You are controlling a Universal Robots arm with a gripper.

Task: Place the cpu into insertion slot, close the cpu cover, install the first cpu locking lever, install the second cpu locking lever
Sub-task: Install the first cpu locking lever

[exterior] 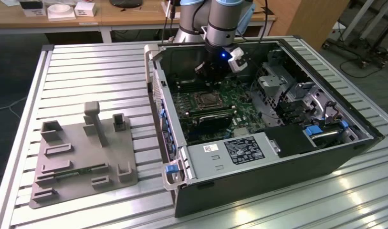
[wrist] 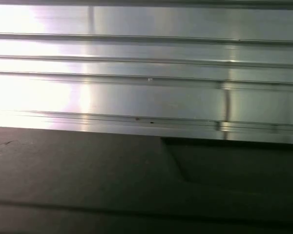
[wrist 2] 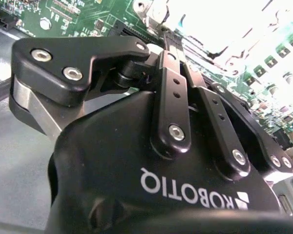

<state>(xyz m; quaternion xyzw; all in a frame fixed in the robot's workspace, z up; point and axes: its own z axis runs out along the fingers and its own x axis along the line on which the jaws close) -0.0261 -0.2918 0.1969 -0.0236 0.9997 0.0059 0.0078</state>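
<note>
An open computer case (exterior: pixel 181 157) lies on a slatted aluminium table (exterior: pixel 92 71). Inside it is the green motherboard (exterior: pixel 241 95). The insertion slot (exterior: pixel 206 100) sits near the board's middle as a square with a silver metal rim, and I cannot separate the cpu cover from that rim. The cpu is hidden from me. My gripper (exterior: pixel 208 74) hangs inside the case, just behind the insertion slot and above the board. In the second wrist view the black gripper (wrist 2: pixel 163 36) points at the green board, where glare washes out the part it points at.
A grey fixture plate (exterior: pixel 85 157) with upright pegs lies on the table at the exterior view's left. Inside the case are a labelled power supply box (exterior: pixel 241 150), a metal drive cage (exterior: pixel 277 83) and cables. The first wrist view faces table slats (wrist: pixel 146 73) over a dark case wall (wrist: pixel 88 175).
</note>
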